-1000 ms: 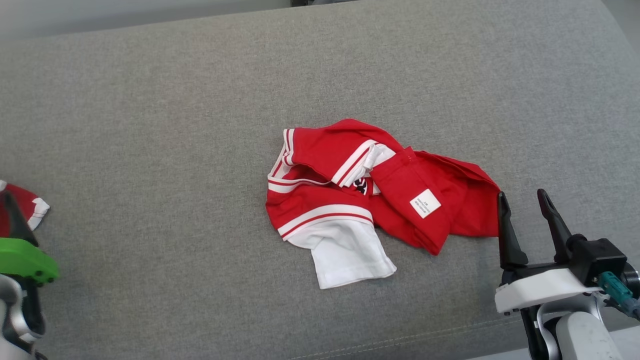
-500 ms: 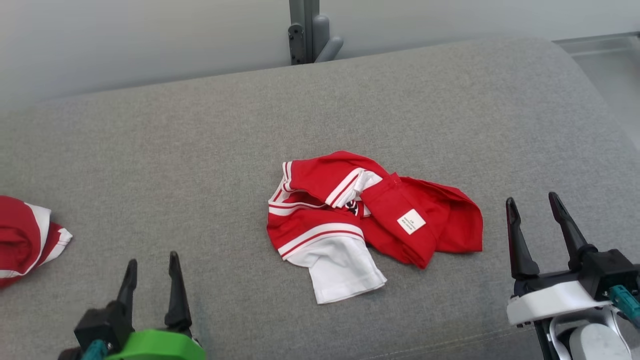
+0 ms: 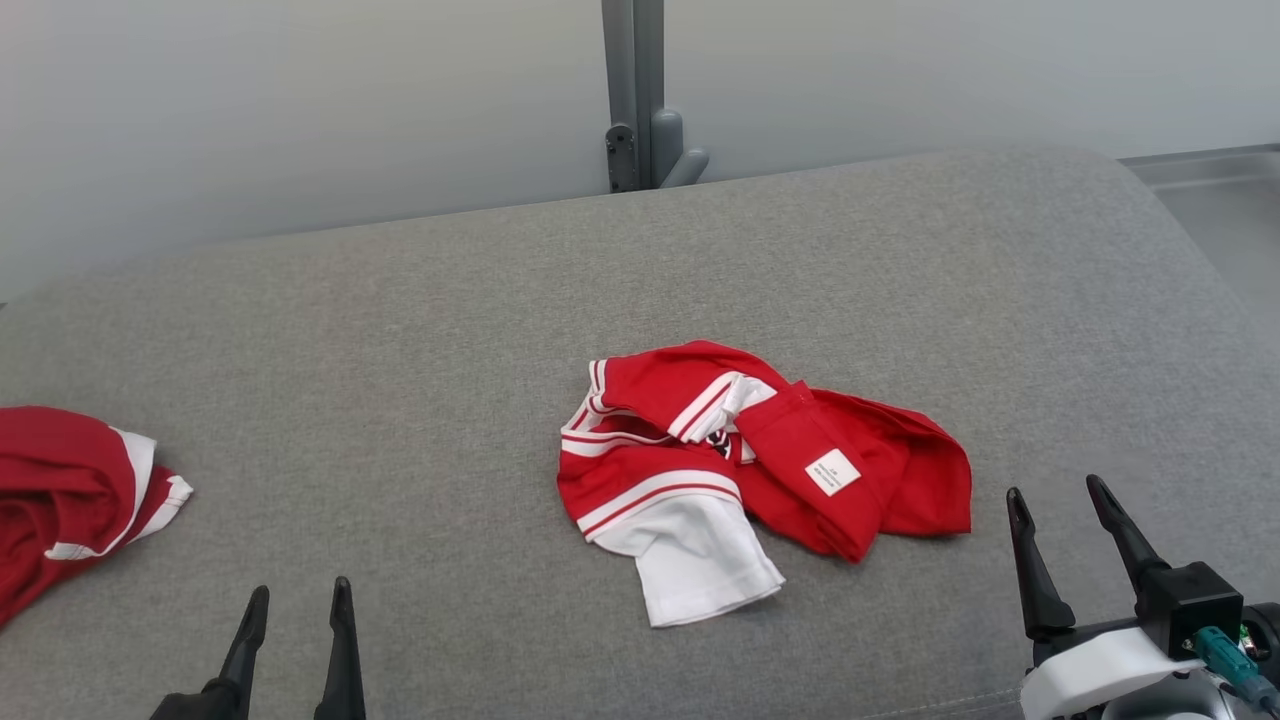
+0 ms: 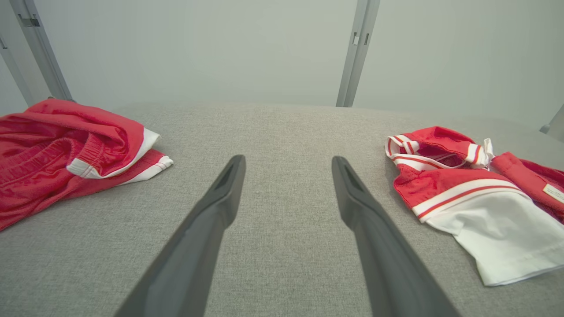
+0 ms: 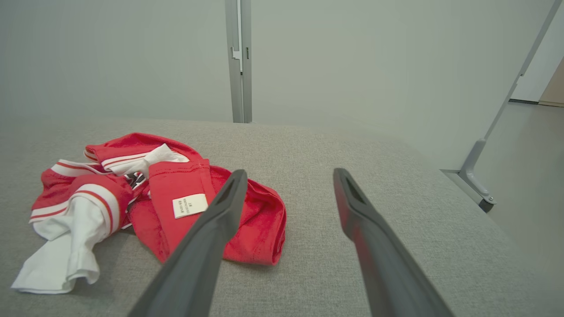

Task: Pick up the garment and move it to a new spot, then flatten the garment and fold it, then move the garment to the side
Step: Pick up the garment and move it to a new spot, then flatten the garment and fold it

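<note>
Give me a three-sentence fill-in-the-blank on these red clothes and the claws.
The crumpled garment bears a small label coloured ____.
The other red garment lies nearer the ____ claw.
The left claw and right claw both stand ____.
Missing: white; left; open.

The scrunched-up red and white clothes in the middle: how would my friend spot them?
Find the big grey cushion. Near its middle lies a crumpled red and white garment. Unlike the red garment at the cushion's left edge, it shows a small white label and a plain white flap pointing toward the robot.
</note>
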Motion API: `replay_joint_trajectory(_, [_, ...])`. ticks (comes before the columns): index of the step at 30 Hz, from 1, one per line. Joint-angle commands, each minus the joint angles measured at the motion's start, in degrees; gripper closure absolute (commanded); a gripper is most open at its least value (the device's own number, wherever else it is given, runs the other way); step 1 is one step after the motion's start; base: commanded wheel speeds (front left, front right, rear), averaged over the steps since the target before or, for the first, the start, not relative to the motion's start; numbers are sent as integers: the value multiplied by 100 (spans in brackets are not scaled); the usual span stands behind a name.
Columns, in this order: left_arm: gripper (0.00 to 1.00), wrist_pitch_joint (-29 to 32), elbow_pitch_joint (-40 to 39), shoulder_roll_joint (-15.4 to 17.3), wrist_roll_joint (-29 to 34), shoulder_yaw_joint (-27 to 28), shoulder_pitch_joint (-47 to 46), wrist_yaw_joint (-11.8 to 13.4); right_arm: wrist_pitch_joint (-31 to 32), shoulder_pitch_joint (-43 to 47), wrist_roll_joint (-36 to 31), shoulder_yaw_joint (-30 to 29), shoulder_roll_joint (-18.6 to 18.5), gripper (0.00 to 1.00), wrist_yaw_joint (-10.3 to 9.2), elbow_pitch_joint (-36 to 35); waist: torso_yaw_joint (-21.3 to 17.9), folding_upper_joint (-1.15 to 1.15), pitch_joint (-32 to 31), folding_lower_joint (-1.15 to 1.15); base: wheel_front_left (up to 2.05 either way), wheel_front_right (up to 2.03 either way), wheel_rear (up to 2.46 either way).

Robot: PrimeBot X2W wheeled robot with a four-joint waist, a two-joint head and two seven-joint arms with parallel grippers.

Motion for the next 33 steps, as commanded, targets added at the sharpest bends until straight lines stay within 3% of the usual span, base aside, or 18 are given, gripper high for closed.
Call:
replay_joint_trajectory(1, [0, -1, 65, -54, 118, 100, 95, -207, -19, 19, 41, 22, 6, 0, -6, 34, 99, 0, -30, 0, 0, 0, 0])
replay_joint_trajectory(5, [0, -1, 246, -157, 347, 347, 47, -617, -19, -22, 71, 50, 30, 0, -6, 74, 202, 0, -35, 0, 0, 0, 0])
replay_joint_trajectory(11, [0, -2, 394, -276, 492, 508, -40, -834, -19, -12, 85, 46, 19, 0, -6, 105, 273, 0, -54, 0, 0, 0, 0])
replay_joint_trajectory(33, [0, -1, 493, -388, 550, 323, -216, -933, -19, -125, 95, 86, 32, 0, -6, 92, 27, 0, 58, 0, 0, 0, 0])
